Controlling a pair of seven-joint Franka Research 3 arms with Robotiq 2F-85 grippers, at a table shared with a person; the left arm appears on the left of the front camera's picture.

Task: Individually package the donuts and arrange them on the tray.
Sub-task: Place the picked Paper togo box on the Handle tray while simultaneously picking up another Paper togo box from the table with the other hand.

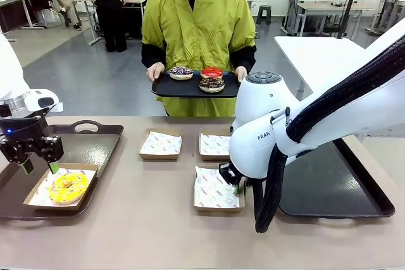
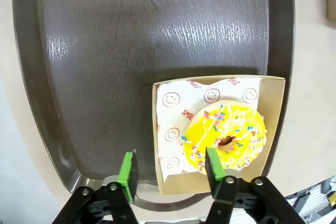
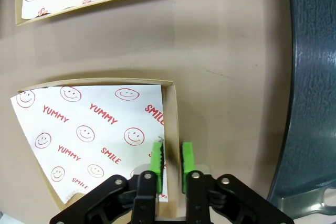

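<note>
Yellow donut [image 1: 68, 186]: lies in a lined box [image 2: 275, 114] on the left tray [image 1: 95, 145], near corner. Left gripper [image 2: 168, 169]: hangs above that tray, wide open, empty. Right gripper [image 3: 171, 156]: well right of the tray, pinches the side wall of an empty box [image 3: 171, 103]. Three donuts [image 1: 212, 84]: beyond the tray, on a person's held tray [image 1: 164, 88].

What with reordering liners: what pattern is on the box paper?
Red smileys, YUMMY and SMILE, on white paper; clearest in right wrist view.
</note>
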